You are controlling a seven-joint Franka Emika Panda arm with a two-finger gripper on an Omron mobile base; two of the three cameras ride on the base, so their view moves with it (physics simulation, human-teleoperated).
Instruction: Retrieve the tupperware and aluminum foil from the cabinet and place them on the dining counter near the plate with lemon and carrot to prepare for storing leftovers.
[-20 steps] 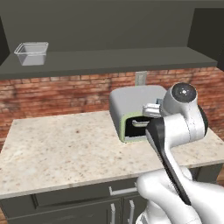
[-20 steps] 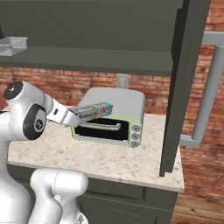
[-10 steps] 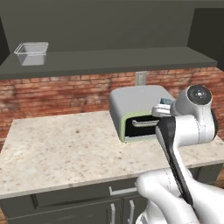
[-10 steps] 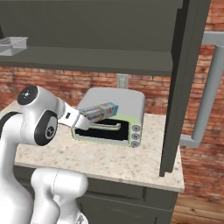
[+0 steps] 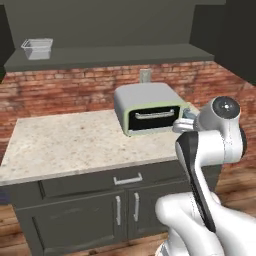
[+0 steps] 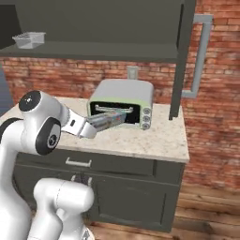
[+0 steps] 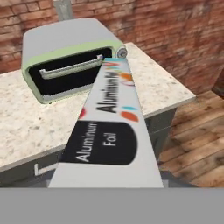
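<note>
Your base has backed away from the speckled stone counter (image 5: 75, 145); gripper (image 6: 104, 123) clamped on the long white aluminum foil box (image 7: 107, 135), clear plastic tupperware tub (image 5: 38, 48) not yet fetched from the shelf.

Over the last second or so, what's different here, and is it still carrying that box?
The whole view has slid: the base is moving, so the toaster oven and counter sit further left in the left base view. The arm has moved back with it. The foil box is still held out in front of the hand. The tupperware stays on the shelf.
</note>
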